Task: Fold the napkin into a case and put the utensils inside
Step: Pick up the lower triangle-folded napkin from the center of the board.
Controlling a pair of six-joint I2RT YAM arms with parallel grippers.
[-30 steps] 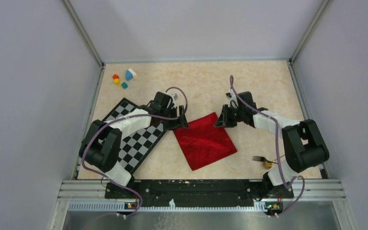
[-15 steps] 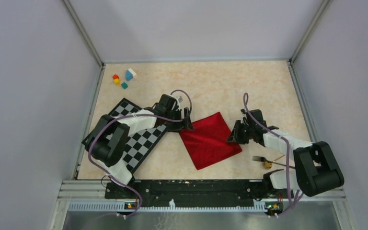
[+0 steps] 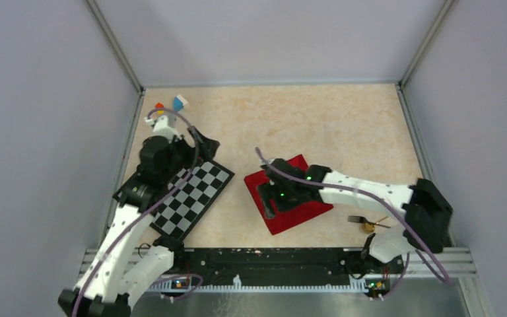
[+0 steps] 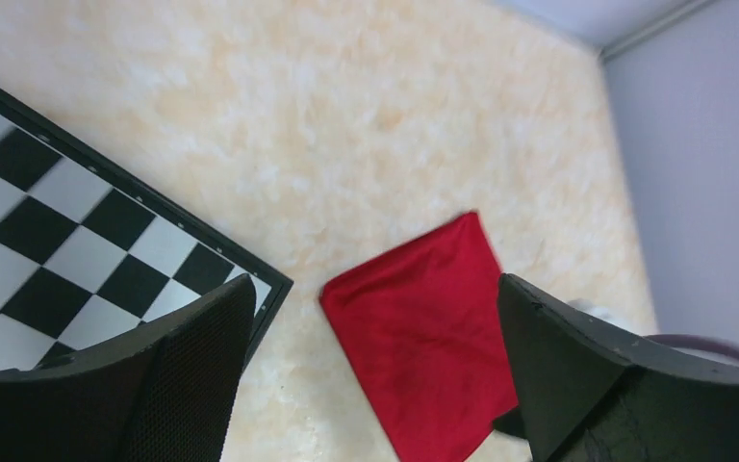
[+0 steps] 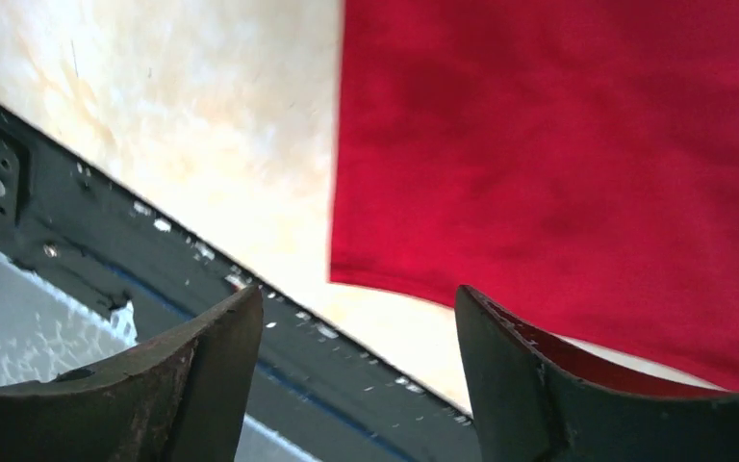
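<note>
Red napkin (image 4: 423, 346) lies near checkered mat (image 4: 48, 241).

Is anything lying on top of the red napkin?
Nothing shows on the red napkin; the open right gripper hangs over it, hiding part of the cloth. Fork and spoon lie off it, on the table.

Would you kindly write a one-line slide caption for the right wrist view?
Right gripper, jaws open, hovers over a corner of the red napkin on the marbled table.
</note>
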